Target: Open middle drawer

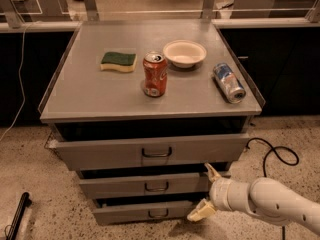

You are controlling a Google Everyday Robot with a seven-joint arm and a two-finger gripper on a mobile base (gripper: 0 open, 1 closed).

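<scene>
The grey metal cabinet has three drawers. The middle drawer (150,185) is the low flat front with a small dark loop handle (156,187), between the taller top drawer (150,151) and the bottom drawer (145,212). All three fronts stick out a little. My gripper (206,192) is at the right end of the middle drawer, at its front right corner. It is open, with one cream finger (212,172) up by the drawer's upper edge and the other (200,211) down by the bottom drawer. It holds nothing.
On the cabinet top stand a green-and-yellow sponge (118,61), a red soda can (155,74), a white bowl (184,53) and a blue can lying on its side (229,82). A black cable (274,153) lies on the floor at right. A dark rod (16,215) lies at lower left.
</scene>
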